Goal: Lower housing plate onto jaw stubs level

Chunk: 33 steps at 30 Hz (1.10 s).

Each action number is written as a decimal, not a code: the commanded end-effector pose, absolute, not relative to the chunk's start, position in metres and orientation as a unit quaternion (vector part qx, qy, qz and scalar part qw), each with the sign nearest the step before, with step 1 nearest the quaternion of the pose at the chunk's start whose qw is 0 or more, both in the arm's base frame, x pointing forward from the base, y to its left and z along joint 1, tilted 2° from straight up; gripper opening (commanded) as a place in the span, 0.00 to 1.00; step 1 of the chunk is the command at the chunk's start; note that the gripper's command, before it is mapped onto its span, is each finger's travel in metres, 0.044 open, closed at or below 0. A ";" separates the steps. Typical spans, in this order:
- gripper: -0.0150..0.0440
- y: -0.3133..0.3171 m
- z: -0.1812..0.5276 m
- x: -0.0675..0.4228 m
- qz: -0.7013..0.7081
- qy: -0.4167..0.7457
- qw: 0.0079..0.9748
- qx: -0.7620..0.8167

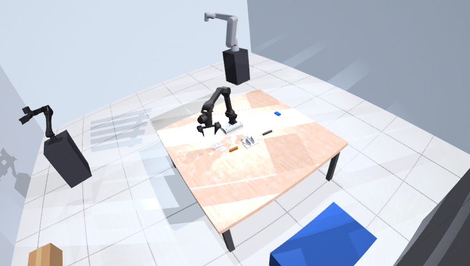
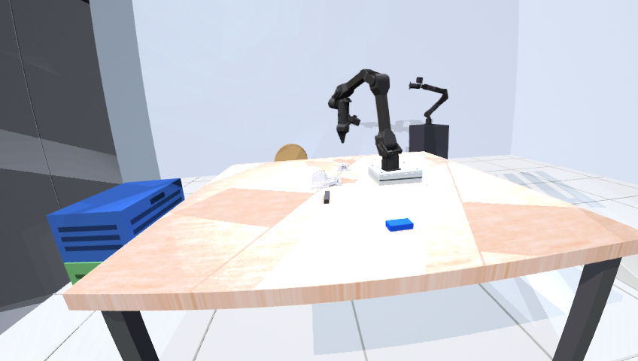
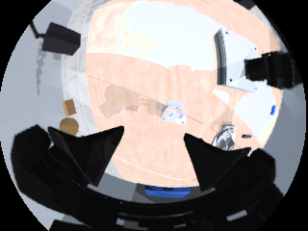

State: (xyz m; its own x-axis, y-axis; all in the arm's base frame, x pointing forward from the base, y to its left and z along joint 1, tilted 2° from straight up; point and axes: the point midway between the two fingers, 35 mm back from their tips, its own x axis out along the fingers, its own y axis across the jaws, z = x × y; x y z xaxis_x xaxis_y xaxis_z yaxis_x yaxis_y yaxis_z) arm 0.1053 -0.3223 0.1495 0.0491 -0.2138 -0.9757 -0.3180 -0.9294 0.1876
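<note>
A small white piece [image 1: 217,146] [image 2: 343,166] [image 3: 174,113], apparently the housing plate, lies on the table; two round features show on it in the wrist view. The larger white jaw assembly [image 1: 249,141] [image 2: 324,180] [image 3: 224,139] stands apart from it, with upright parts on a flat base. Its jaws, pins and stubs are too small to tell apart, and a finger partly covers it in the wrist view. My gripper [image 1: 209,133] [image 2: 342,141] [image 3: 154,133] is open and empty, pointing down well above the table, over the small white piece's side.
An orange block [image 1: 233,148] lies between the two white objects. A dark bar [image 1: 267,132] [image 2: 326,196] lies beyond the jaw assembly. A blue block [image 1: 277,113] [image 2: 399,224] lies farther off. My arm's pale base [image 2: 394,174] stands near the white objects.
</note>
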 end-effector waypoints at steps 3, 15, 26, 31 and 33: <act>1.00 -0.291 0.107 0.132 0.680 0.131 0.099 -0.715; 1.00 -0.292 0.065 0.134 0.680 0.129 0.101 -0.715; 1.00 -0.293 0.053 0.134 0.680 0.129 0.101 -0.715; 1.00 -0.293 0.046 0.135 0.680 0.129 0.101 -0.715; 1.00 -0.293 0.045 0.135 0.680 0.129 0.101 -0.715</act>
State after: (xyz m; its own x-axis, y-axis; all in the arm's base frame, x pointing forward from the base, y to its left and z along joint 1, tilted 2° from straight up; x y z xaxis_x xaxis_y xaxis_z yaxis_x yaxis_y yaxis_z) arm 0.1347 -0.2941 0.0487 0.0402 -0.0508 -0.9979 -0.3186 -0.9472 0.0354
